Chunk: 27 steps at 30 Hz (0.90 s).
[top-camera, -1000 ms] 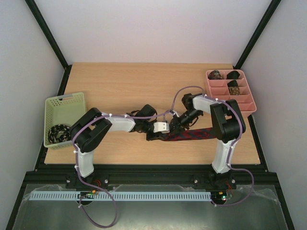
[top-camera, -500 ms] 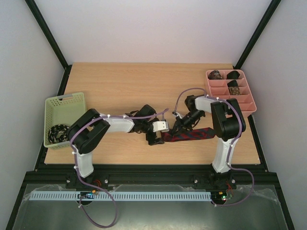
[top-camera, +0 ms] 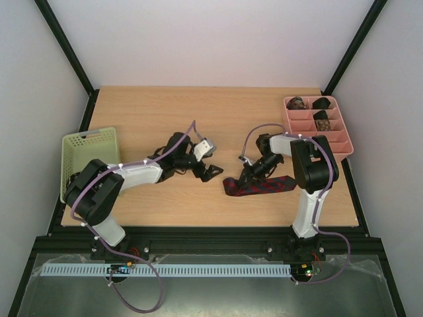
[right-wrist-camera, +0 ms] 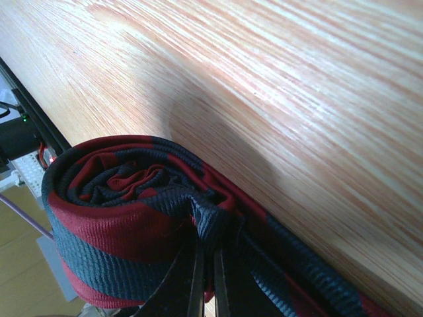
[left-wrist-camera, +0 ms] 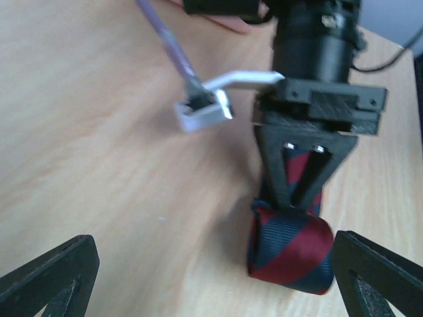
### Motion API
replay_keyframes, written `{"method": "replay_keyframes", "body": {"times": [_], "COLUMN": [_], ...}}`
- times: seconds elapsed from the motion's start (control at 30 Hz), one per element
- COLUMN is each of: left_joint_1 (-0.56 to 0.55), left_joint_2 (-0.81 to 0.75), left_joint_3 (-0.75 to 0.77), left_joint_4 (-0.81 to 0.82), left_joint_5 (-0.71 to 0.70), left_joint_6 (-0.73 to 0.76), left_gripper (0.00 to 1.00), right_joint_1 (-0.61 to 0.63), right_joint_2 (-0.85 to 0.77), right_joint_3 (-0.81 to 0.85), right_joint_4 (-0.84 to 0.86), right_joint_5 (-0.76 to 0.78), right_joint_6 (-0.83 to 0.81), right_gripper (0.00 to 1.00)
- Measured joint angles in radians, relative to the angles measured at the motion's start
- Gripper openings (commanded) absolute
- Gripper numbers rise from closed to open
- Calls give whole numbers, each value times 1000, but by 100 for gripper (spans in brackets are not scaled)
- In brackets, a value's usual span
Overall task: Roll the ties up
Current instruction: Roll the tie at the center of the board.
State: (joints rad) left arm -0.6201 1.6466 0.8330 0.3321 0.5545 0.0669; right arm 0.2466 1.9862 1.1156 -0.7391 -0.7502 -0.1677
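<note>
Right gripper point(top-camera: 250, 174) clenched on the dark red, navy-striped tie point(left-wrist-camera: 291, 247). The wrist view shows its fingers point(right-wrist-camera: 206, 271) pressed together on a fold of fabric at the mouth of the coil. The rolled part sits right at the fingertips, resting on the wooden table point(top-camera: 158, 119). The unrolled strip trails back under the gripper and out to its right side, with its long axis parallel to the table's near edge. Judged from this, further rolling must travel along that axis, toward the loose tail.

Left gripper point(top-camera: 209, 172) released, jaws spread wide and holding nothing. It stands just left of the coil, clearly apart from it and facing it. The right arm is therefore the nearer arm, and the only one in contact.

Farther left, beyond the left arm's elbow, is the pale green mesh basket point(top-camera: 89, 146). Its contents are hidden by the arm.

Farthest, beyond and to the right of the right gripper, is the pink divided tray point(top-camera: 334, 146). Four coiled ties point(top-camera: 322, 122) sit in its far compartments, one to each. Its nearer compartments show no tie.
</note>
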Motion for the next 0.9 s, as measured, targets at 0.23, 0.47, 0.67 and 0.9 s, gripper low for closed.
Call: {"method": "replay_keyframes", "body": {"times": [0.23,0.47,0.67,0.9], "left_joint_1": [-106,-103,-104,-110], "left_joint_2": [111,208,267,284], "left_joint_3": [-21,-26,-23,-34], "left_joint_4": [70,114,150,205], "left_joint_5": [4,4,2,-12], "left_joint_6": [-39,-50,-20,46], "left_gripper": [93,76,54,27], "right_joint_1": [27,49,52,44], "right_joint_2": [32,78,82,74], "right_joint_3": [32,103,127,130], "right_joint_4": [6,17,47,50], "right_joint_5": [-18,-38,-34,-8], "right_joint_6": [42,76,86,68], "right_gripper": [1,1,2,32]}}
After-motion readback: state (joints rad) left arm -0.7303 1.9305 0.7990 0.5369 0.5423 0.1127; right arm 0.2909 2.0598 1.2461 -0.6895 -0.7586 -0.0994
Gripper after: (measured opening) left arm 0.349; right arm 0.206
